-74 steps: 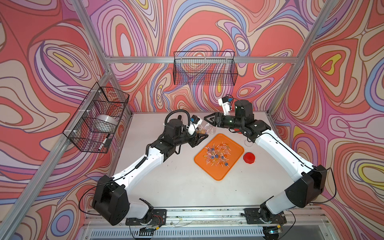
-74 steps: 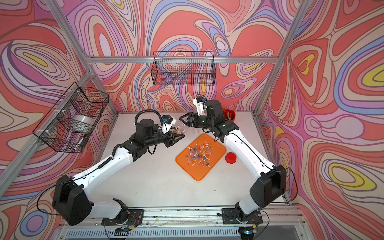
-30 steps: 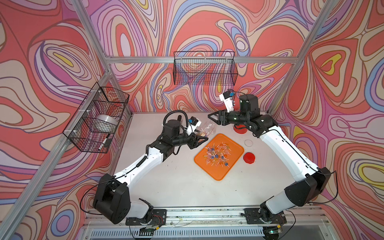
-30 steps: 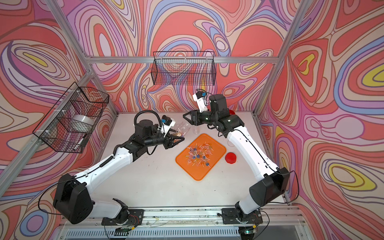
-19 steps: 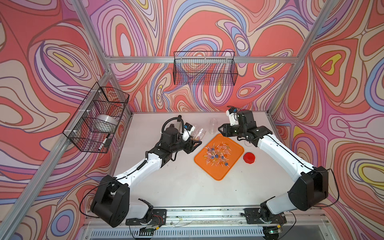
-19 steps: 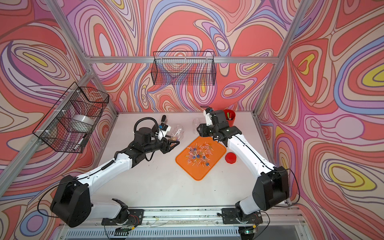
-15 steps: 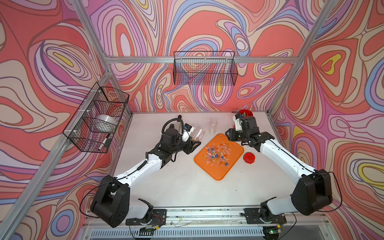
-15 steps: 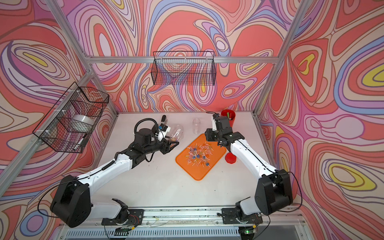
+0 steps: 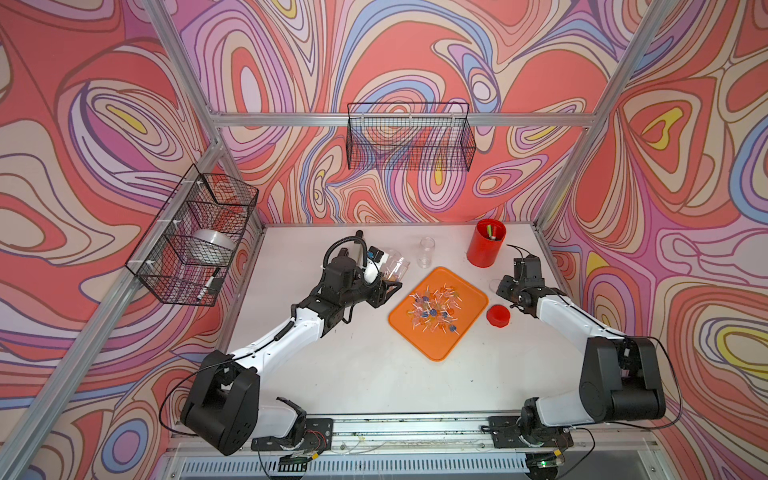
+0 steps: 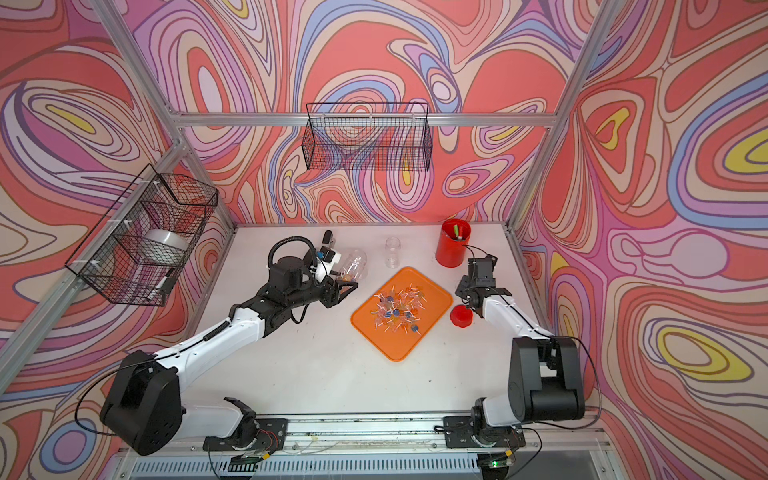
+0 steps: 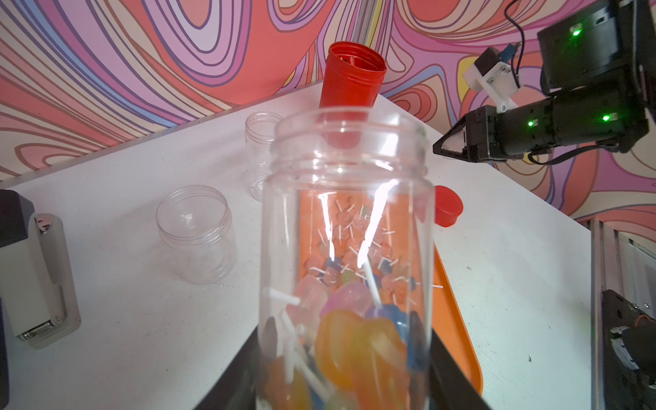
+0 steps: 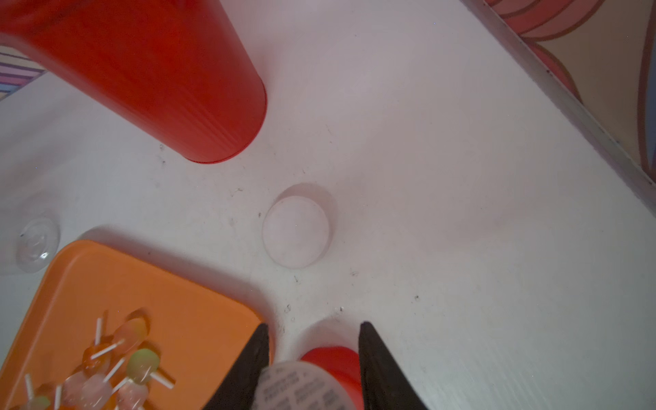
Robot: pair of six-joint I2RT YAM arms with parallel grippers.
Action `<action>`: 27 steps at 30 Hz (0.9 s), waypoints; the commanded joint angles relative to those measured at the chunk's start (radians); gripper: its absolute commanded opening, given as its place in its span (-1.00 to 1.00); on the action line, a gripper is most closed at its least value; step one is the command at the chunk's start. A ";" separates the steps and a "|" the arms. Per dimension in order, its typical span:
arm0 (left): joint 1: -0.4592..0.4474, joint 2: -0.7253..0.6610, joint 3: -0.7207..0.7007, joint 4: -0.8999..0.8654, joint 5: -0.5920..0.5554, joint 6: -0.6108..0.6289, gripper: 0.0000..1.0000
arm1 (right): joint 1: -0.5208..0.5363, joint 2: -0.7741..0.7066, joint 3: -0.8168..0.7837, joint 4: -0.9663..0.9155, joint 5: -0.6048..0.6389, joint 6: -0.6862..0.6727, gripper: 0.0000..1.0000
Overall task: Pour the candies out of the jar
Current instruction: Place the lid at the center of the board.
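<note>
Worktop [image 9: 374, 374] seen from its front edge, with clock directions read from the orange tray [image 9: 436, 349] at the middle.

**Left hand** [image 9: 390, 287], at ten o'clock: clenched on the base end of a clear jar [image 9: 397, 268]. It holds the jar tilted above the worktop, beside the tray's edge. The jar's mouth is uncovered. The candies [image 11: 355, 337] lie heaped at the base end inside it, with orange and blue heads on pale sticks.

**Tray:** loose candies [image 9: 434, 309] are scattered across its middle, and its near corner is bare.

**Right hand** [image 9: 506, 289], at about three o'clock, well apart from the jar: it grasps a pale printed lid [image 12: 301, 387] that fills the gap between its fingers. A red cap [image 9: 498, 316] stands on the worktop just under it, close beside the tray. A clear lid [image 12: 296, 230] lies flat nearby.

**Elsewhere:** an empty jar [image 9: 426, 251] stands upright at twelve o'clock. A tall red cup [image 9: 484, 249] stands at one o'clock with pens inside.
</note>
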 commanded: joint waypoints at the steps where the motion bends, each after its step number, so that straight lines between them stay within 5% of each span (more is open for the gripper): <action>1: 0.004 -0.003 0.025 0.024 0.018 0.011 -1.00 | -0.016 0.051 -0.017 0.033 0.048 0.049 -0.18; 27: 0.004 -0.003 0.031 0.017 0.027 0.015 -1.00 | -0.054 0.258 0.112 -0.113 0.011 0.101 0.06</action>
